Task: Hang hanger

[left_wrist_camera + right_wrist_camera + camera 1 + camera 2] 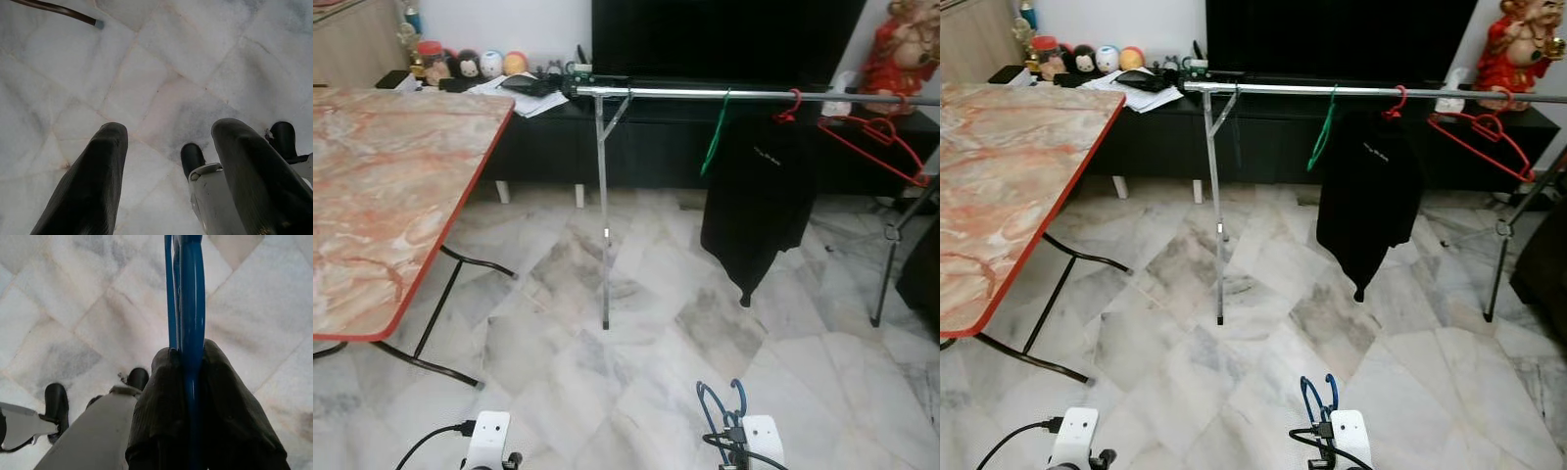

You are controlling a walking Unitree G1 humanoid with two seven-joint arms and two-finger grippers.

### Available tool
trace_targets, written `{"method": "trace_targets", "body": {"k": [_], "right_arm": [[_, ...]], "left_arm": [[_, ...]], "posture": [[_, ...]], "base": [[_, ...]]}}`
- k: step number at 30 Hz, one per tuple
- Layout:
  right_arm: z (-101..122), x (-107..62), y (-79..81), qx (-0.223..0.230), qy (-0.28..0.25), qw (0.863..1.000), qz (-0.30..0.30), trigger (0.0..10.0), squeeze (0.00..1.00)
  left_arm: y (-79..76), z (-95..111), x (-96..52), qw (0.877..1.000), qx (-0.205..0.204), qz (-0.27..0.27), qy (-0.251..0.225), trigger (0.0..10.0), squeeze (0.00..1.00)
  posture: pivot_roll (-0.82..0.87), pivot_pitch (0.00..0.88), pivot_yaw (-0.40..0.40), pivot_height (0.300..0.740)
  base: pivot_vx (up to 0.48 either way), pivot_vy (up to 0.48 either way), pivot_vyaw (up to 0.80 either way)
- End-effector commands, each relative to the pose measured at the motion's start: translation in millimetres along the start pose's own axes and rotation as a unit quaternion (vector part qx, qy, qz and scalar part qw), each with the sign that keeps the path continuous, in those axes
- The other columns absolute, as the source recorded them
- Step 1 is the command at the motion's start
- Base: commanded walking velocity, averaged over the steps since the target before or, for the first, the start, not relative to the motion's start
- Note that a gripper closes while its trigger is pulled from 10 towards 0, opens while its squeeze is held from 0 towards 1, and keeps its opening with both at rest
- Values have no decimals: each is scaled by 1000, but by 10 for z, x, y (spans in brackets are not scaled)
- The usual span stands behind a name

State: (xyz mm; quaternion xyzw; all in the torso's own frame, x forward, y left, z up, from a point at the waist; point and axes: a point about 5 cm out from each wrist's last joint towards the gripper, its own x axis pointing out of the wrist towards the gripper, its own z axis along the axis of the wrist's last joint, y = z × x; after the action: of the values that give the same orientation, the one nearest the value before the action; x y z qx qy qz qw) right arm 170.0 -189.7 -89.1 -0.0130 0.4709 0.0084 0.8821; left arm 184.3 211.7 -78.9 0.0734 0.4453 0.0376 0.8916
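blue hanger, smooth curved plastic

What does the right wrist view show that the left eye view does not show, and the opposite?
Right wrist view: the right gripper has its two fingers shut on the blue hanger, seen close. Left eye view: the metal rail with a green hanger, a black garment, red hangers, and the marble-pattern table. Both: the blue hanger and the marble floor.

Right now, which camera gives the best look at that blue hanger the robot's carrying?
The right wrist view: the blue hanger sits large, clamped between the right gripper fingers. Both eye views catch just its hook, small at the bottom edge.
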Motion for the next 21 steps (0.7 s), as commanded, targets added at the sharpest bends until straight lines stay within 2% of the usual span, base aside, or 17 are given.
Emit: {"method": "trace_targets", "body": {"k": [1, 21], "right_arm": [[20, -3, -40, 8, -7, 1000, -10, 10000, 0], [9, -10, -83, 9, -5, 1000, -17, 10000, 0]], "left_arm": [[-1, -24, -1, 1000, 10, 1, 10, 10000, 0], [-10, -61, -8, 1000, 15, -4, 15, 10000, 0]], "posture": [[-20, 0, -47, 740], [-27, 0, -50, 740]], "base": [[0, -296, 0], [0, -296, 0]]}}
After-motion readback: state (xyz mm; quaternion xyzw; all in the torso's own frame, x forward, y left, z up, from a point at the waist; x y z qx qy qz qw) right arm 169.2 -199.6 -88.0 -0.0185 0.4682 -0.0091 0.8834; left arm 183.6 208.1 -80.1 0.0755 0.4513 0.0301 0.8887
